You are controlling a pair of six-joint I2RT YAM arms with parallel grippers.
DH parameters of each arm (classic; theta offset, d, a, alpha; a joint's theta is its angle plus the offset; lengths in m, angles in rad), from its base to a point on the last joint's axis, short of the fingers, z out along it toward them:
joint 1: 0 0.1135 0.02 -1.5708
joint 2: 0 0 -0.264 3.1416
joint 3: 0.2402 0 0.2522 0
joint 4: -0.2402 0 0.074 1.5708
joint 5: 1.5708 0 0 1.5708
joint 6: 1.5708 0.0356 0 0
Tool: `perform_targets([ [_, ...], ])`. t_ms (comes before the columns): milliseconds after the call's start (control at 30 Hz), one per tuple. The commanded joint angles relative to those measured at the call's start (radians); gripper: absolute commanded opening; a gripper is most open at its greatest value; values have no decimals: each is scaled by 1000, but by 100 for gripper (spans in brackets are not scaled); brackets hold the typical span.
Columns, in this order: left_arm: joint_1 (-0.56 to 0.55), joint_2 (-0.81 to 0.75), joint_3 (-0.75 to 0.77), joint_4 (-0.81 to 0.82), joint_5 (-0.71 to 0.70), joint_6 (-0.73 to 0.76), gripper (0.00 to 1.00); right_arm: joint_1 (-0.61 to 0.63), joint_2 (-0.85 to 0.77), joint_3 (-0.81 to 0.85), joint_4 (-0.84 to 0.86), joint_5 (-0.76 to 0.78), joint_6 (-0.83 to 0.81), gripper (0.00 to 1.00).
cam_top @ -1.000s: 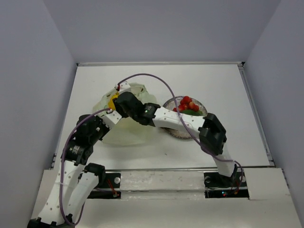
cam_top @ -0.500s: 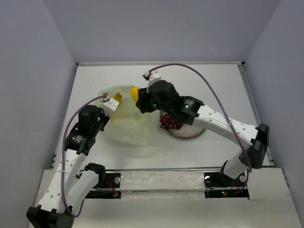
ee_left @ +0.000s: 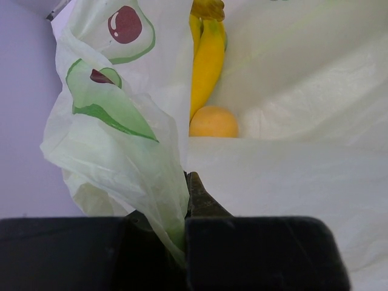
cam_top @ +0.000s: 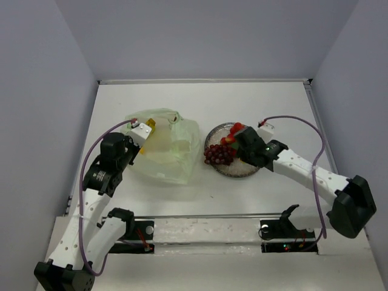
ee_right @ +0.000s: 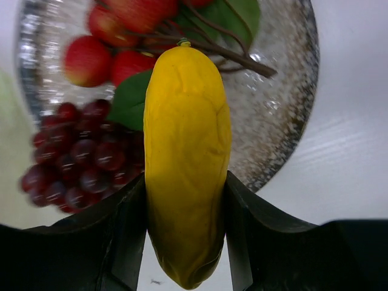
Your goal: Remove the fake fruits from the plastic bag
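Observation:
The pale green plastic bag (cam_top: 167,154) lies left of the grey speckled plate (cam_top: 242,171). My left gripper (cam_top: 144,131) is shut on the bag's rim (ee_left: 139,176), holding it up. Inside the bag I see a yellow banana (ee_left: 207,60) and an orange fruit (ee_left: 213,122). My right gripper (ee_right: 185,182) is shut on a yellow oblong fruit (ee_right: 185,151) and hangs above the plate (ee_right: 285,121). A dark red grape bunch (ee_right: 79,163) and bright red pieces with green leaves (ee_right: 121,36) lie on the plate. From above, the right gripper (cam_top: 244,142) hides the yellow fruit.
The white table (cam_top: 273,103) is walled at the back and both sides. Purple cables arch over each arm, the right one (cam_top: 315,130) beyond the plate. The plate's near right part (ee_right: 273,73) is bare.
My right arm has swung from the bag's mouth over to the plate, carrying the yellow fruit. The bag has slumped. The left gripper keeps hold of the rim.

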Motion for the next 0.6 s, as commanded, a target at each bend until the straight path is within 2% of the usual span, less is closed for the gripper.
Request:
perform_targets([
  [0, -2, -17, 40, 29, -17, 9, 1, 5, 55, -47, -64, 41, 257, 10],
  [133, -3, -29, 43, 19, -12, 21, 1, 5, 51, -127, -41, 62, 360, 24],
  [167, -3, -32, 43, 19, -14, 21, 1, 5, 49, -133, -7, 57, 353, 39],
  [267, -2, -32, 43, 16, -15, 29, 1, 5, 72, -116, 11, 36, 295, 58],
  [300, -3, -34, 43, 16, -15, 29, 1, 5, 89, -109, 10, 30, 281, 70],
  [333, -3, -32, 41, 18, -15, 26, 1, 5, 94, -104, 10, 16, 261, 75],
  [367, -3, -31, 41, 19, -12, 26, 1, 5, 97, -101, 10, 8, 255, 87],
  [467, -3, -24, 43, 24, -9, 24, 1, 5, 97, -98, -4, -7, 245, 98],
  [567, -2, -20, 46, 25, -3, 23, 2, 5, 89, -72, -28, -1, 221, 100],
])
